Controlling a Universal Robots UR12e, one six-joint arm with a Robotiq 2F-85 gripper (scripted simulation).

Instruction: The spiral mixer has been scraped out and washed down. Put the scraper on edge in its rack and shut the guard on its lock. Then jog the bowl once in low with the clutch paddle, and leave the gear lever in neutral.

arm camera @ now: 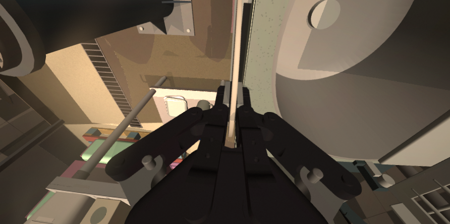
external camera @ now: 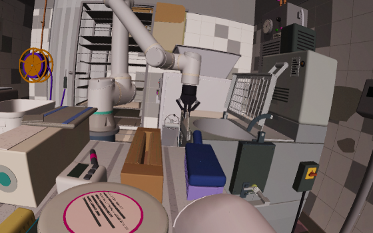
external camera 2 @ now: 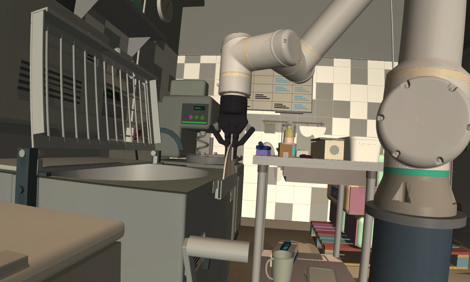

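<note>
My gripper [external camera: 186,112] [external camera 2: 232,146] [arm camera: 232,95] points straight down at the mixer's near side and grips the thin beige scraper [external camera 2: 227,163] [arm camera: 234,65] by its top edge. The scraper stands on edge with its lower part in the rack [external camera 2: 225,184] on the side of the mixer cabinet. The wire guard [external camera: 250,94] [external camera 2: 89,94] stands raised over the steel bowl [external camera: 220,129] [external camera 2: 131,172] [arm camera: 356,65]. A grey control box [external camera: 250,168] with a small lever [external camera: 255,193] hangs on the mixer's front.
The arm's base [external camera 2: 419,196] stands right of the mixer, with a metal table [external camera 2: 317,163] of boxes between them. A blue block [external camera: 203,164], a wooden tray [external camera: 144,156] and a cardboard box [external camera: 29,159] crowd the near counter. A scale post [external camera: 372,159] rises at the right.
</note>
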